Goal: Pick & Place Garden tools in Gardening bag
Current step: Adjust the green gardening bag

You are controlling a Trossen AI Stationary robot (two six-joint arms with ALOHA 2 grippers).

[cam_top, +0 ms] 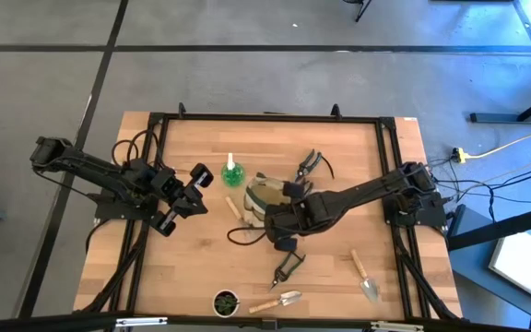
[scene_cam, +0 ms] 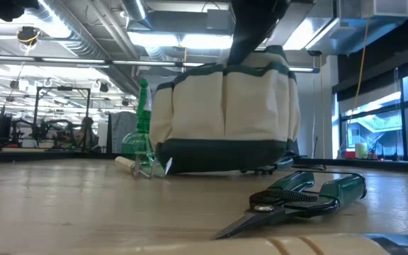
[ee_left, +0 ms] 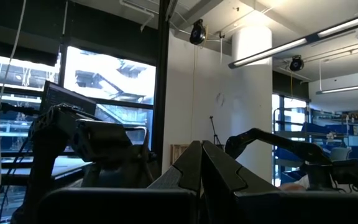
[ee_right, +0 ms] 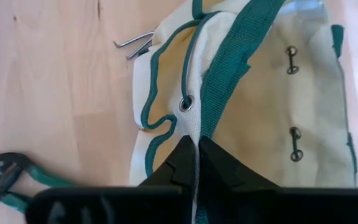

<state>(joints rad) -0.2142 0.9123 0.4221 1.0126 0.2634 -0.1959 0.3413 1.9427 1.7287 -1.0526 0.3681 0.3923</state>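
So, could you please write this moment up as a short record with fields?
bag: gardening bag upright mid-table
right gripper: shut, over the bag's green strap; hold unclear
left gripper: shut, raised left of the bag, idle
spray bottle: standing beside the bag
on table: pruners, second pruners, trowel, second trowel, fork
pot: at the table's near edge

Tan gardening bag upright on table, green spray bottle beside it, green-handled pruners lying nearer.
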